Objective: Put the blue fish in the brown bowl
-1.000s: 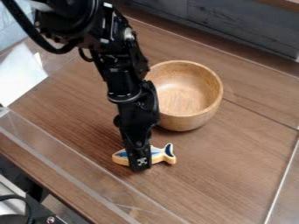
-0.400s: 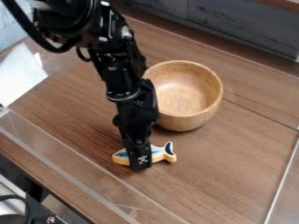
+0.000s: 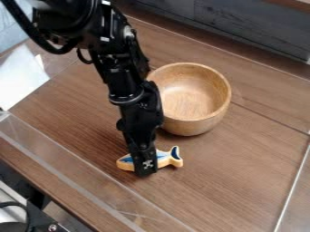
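The blue fish lies flat on the wooden table near the front, its tail pointing right. My gripper comes straight down on the fish's middle, with its black fingers shut on the fish and covering only that part of it. The brown bowl stands empty on the table behind and to the right of the fish, about a hand's width away.
The black arm slants from the upper left down to the fish. A clear plastic sheet lies at the left edge. The table's front edge runs close below the fish. A grey wall rises behind the bowl.
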Controlling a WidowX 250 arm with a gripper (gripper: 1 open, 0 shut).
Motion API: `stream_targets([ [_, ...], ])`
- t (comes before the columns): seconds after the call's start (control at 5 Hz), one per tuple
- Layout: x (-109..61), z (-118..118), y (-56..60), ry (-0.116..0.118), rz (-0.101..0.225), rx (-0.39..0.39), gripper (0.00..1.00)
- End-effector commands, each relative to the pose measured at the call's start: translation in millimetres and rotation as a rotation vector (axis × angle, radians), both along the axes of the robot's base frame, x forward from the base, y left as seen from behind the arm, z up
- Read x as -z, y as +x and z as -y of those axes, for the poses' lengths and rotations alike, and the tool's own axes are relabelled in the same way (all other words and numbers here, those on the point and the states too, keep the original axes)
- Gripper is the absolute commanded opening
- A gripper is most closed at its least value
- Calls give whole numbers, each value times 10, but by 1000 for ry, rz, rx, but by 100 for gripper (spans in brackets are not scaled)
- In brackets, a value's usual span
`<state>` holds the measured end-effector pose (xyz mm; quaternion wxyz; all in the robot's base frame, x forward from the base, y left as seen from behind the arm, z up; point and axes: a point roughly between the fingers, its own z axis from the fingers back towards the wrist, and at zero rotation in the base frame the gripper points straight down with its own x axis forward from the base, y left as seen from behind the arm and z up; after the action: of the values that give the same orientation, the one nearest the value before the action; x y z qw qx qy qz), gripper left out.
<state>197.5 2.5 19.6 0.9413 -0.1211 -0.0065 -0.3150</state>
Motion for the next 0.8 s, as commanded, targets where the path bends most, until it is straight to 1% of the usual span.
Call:
stream_targets([
  [0.0,-16,-20,-4,-9,-2,-19,0],
  [0.6,-40,-26,-18,-31,-16,-47,0],
])
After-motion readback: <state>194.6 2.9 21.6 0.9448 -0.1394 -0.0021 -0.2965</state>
